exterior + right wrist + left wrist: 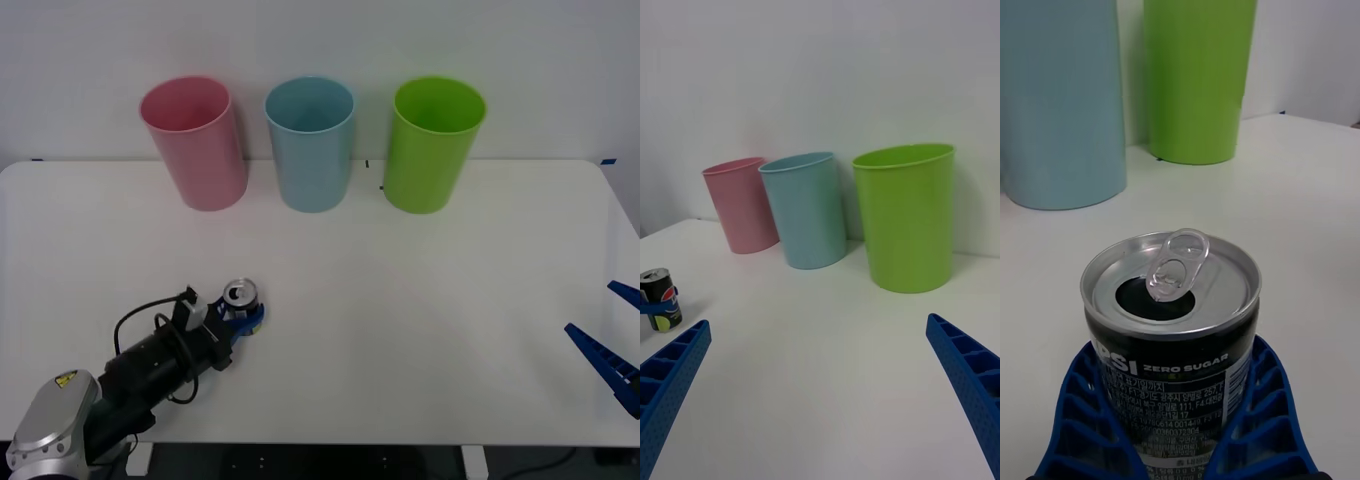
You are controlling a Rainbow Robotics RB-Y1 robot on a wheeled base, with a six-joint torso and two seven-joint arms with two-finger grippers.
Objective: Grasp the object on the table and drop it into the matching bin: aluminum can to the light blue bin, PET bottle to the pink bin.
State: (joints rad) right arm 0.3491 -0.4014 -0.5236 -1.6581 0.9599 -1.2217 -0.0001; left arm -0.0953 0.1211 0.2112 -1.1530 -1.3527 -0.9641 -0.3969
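The aluminum can (1171, 330) is black with a silver, opened top, upright at lower left of the front view, my left gripper (240, 316) clamped around it. My left wrist view reads "ZERO SUGAR"; the front view shows my right gripper (612, 335) spread open at lower right and the pink bin (195, 142).

Three bins stand on the table (400, 300): one pink bin (195, 145), one light blue bin (311, 145), one green bin (436, 145); one aluminum can (240, 295).

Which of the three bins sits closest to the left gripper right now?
The pink bin, leftmost in the row. The left gripper holds the can ahead of it; the light blue bin and green bin stand farther right.
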